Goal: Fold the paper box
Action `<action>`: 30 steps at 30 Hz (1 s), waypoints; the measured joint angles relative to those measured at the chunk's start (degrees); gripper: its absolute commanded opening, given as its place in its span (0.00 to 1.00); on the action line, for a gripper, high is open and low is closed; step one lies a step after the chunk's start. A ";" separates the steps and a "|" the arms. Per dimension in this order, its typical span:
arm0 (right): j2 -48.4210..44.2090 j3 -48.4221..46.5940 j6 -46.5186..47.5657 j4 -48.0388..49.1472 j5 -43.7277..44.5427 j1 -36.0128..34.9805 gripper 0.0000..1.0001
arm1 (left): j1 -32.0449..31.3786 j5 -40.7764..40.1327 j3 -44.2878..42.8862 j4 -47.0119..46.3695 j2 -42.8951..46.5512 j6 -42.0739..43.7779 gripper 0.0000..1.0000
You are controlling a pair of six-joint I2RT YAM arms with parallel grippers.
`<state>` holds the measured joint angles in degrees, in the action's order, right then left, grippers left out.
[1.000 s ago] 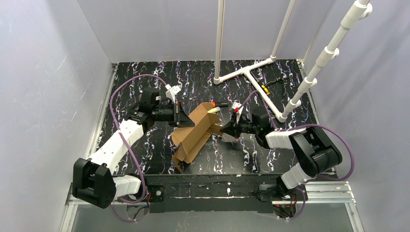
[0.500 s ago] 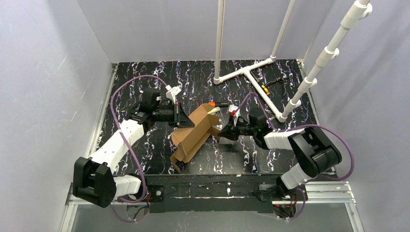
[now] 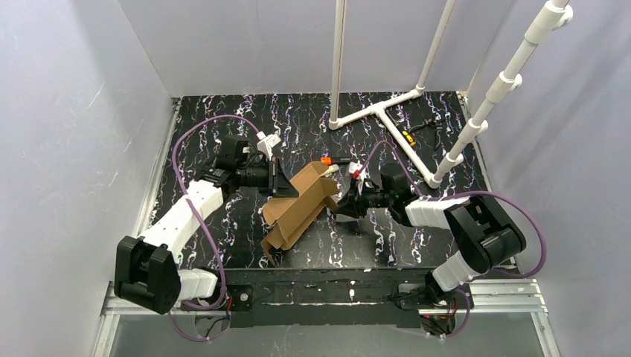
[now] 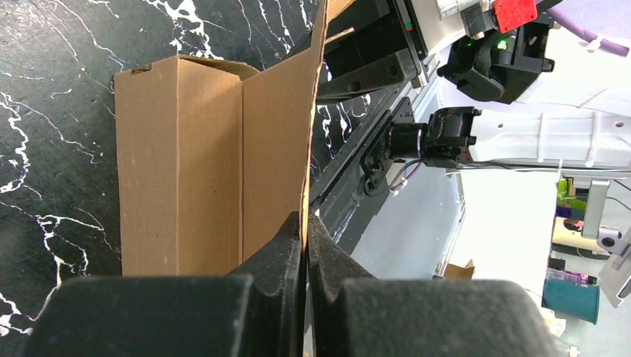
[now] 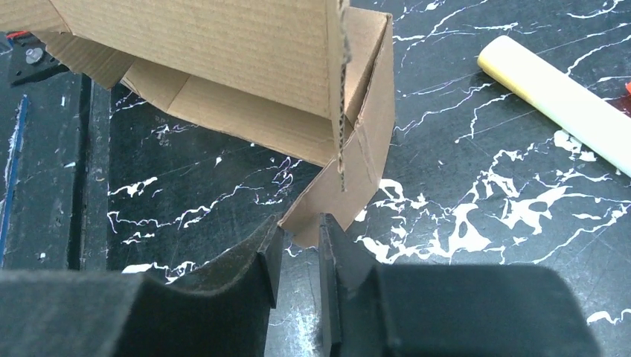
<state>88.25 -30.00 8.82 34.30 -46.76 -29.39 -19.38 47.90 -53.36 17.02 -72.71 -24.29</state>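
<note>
Since a second ago the right arm has edged leftward toward the paper box (image 3: 301,204), and the box's far flap has sunk a little, so the small orange marker (image 3: 325,160) behind it now shows in full. That box lies half-folded in the middle of the black marbled worktop (image 3: 223,119), running diagonally from near-left to far-right between the two arms, with some panels raised and others flat. At its left side, the left claw (image 3: 279,182) is closed tight on the thin edge of an upright cardboard panel, which the left wrist view shows pinched between the fingers. At the box's right side, the right claw (image 5: 300,238) stands nearly shut with a narrow gap. A pointed cardboard corner sits right at its fingertips, and I cannot tell whether it is gripped. A pale yellow stick (image 5: 551,93) lies on the worktop just beyond the box.
</note>
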 measured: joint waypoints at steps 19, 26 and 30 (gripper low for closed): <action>-0.42 -11.80 21.84 -27.19 -6.54 4.96 0.70 | 0.00 -1.77 -2.36 4.79 -0.17 4.85 0.00; -0.42 -19.02 32.68 -40.92 -7.58 6.78 0.68 | 0.00 -2.08 -2.86 5.88 -0.17 6.54 0.00; 0.48 -21.29 30.03 -39.58 -4.31 6.78 0.57 | 0.00 -2.08 -3.06 5.99 -0.22 6.86 0.00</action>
<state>88.73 -51.29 38.85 -5.28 -51.07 -22.61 -19.38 45.82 -56.42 23.00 -72.93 -17.43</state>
